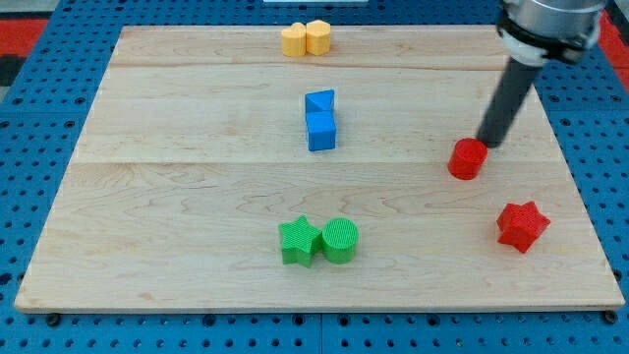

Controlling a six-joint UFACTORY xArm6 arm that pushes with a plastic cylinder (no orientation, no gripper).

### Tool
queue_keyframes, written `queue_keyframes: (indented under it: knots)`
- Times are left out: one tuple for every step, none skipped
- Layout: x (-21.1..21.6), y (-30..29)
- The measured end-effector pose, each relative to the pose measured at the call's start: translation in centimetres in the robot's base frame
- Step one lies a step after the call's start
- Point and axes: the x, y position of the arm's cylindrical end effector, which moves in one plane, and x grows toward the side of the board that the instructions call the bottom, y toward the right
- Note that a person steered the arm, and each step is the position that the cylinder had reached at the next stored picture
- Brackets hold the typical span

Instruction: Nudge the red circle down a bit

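Observation:
The red circle (pixel 468 158) sits on the wooden board (pixel 177 197) at the view's right, about mid-height. My tip (pixel 488 145) is at the end of the dark rod that comes down from the view's top right. The tip stands just above and to the right of the red circle, touching it or nearly so.
A red star (pixel 521 226) lies below and right of the red circle. Two blue blocks, a triangle (pixel 319 101) and a cube (pixel 321 129), sit near the centre. A green star (pixel 299 241) and green circle (pixel 340 240) sit at bottom centre. Two yellow blocks (pixel 306 38) sit at the top edge.

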Motion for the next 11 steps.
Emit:
queue_keyframes:
  knots:
    - [-0.7,-4.4]
    - [0.7,-5.7]
    - [3.0,-5.3]
    - [3.6,-5.2]
    - [2.4,-6.5]
    - [0.5,-6.6]
    - [0.2,-4.9]
    - [1.4,-4.3]
    - [2.9,-4.2]
    - [2.2,-4.2]
    - [1.7,-3.1]
